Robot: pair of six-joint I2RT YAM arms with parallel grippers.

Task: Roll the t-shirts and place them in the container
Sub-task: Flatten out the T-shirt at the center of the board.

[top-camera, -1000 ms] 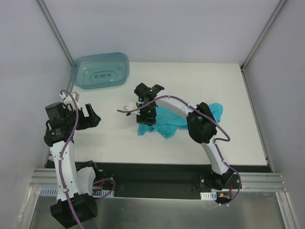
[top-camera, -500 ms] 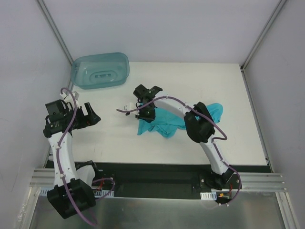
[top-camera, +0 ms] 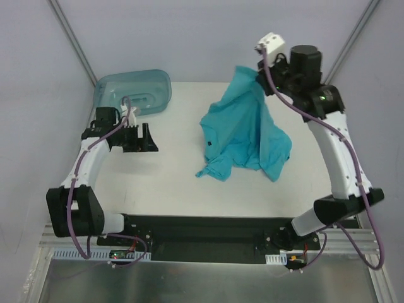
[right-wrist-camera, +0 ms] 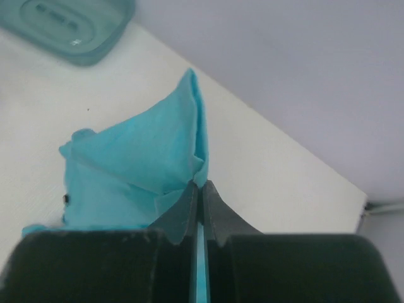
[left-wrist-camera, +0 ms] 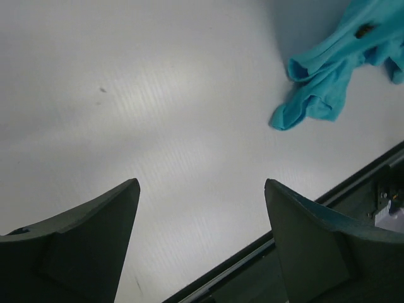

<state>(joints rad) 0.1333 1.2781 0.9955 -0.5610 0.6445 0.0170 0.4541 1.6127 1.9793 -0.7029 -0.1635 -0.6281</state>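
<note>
The right hand [top-camera: 254,68] is closed on a thin fold of the t-shirt [top-camera: 243,129], which hangs below it and touches the worktop [top-camera: 170,183]. So small a pinch may slip, and the t-shirt would fall crumpled. The left hand [top-camera: 144,136], wide, is well apart.

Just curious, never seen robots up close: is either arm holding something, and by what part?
The right gripper pinches the teal t-shirt by a fold at its raised top. The left gripper is open and empty.
</note>
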